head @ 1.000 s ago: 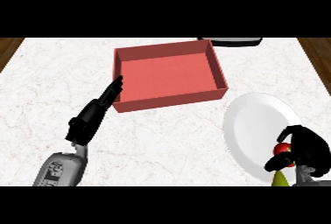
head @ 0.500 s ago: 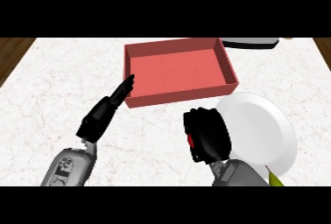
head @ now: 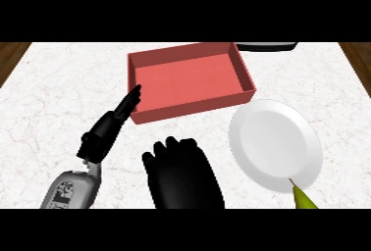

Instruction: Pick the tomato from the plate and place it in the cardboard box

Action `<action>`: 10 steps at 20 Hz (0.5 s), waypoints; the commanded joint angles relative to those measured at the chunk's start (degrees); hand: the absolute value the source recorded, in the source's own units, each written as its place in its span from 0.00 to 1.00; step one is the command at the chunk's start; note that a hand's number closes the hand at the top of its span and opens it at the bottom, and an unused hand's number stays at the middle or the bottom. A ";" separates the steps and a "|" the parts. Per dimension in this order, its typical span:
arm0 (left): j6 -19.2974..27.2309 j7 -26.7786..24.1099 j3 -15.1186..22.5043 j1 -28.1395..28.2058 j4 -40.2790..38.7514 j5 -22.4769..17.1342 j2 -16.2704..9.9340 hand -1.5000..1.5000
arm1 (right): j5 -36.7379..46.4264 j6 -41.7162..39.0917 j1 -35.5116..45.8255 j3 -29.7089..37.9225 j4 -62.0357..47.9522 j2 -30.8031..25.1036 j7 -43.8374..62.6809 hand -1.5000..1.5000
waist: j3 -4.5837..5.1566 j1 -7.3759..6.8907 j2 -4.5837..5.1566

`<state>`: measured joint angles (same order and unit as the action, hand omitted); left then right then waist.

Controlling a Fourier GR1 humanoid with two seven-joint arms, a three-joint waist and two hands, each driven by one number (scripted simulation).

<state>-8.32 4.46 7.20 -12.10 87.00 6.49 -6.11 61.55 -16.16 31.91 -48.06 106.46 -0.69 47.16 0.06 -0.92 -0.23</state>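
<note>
Carrying step, by the look of it: across the table (head: 51, 98), toward the box (head: 196, 105), away from the plate (head: 275, 142). To do it well:

- Lift high enough to pass over the box's near wall, then come down over the middle of the floor, away from the corners
- Keep well left of the plate's rim on the way
- Hold the right hand (head: 181, 176) level; let go only once low inside the walls, since a round fruit probably rolls
- Leave the left hand (head: 109, 130) where it rests, stretched out flat and holding nothing, its tips just beside the box's near left corner and outside the likely path

Tomato not visible anywhere: none on the plate, none in the box, so probably tucked under the right hand. Only the back of that hand on show, between the left hand and the plate, short of the box; no telling how closed it is or what it has.

Materials and shapes:

- Table: white, faintly veined like marble, flat
- Box: red, rectangular, open-topped, thin upright walls, matte
- Plate: white, round, smooth, shallow, bare
- Both hands: black, matte, on grey forearms
- Dark object (head: 268, 46) behind the box, cut off by the edge
- Pointed yellow-green tip (head: 305, 198) just below the plate, unidentifiable
</note>
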 commanded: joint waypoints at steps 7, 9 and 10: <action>-1.18 -0.95 -0.35 2.31 0.93 0.07 -0.53 0.50 | -6.43 0.84 9.39 1.88 12.95 0.67 15.86 1.00 | -0.03 0.63 0.02; -0.09 -0.19 -0.39 1.33 1.25 0.87 0.03 0.50 | -7.78 3.60 14.23 4.49 7.36 0.67 16.62 1.00 | -0.02 0.38 0.08; -1.12 0.20 -0.66 2.22 2.20 0.08 -0.64 0.50 | -8.90 -0.01 16.01 5.61 9.72 0.67 19.61 1.00 | -0.01 0.43 -0.02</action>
<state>-8.76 4.58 6.71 -11.13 87.91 6.67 -6.13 55.08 -14.43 43.38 -45.53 115.45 -0.44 58.41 0.05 -0.50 -0.23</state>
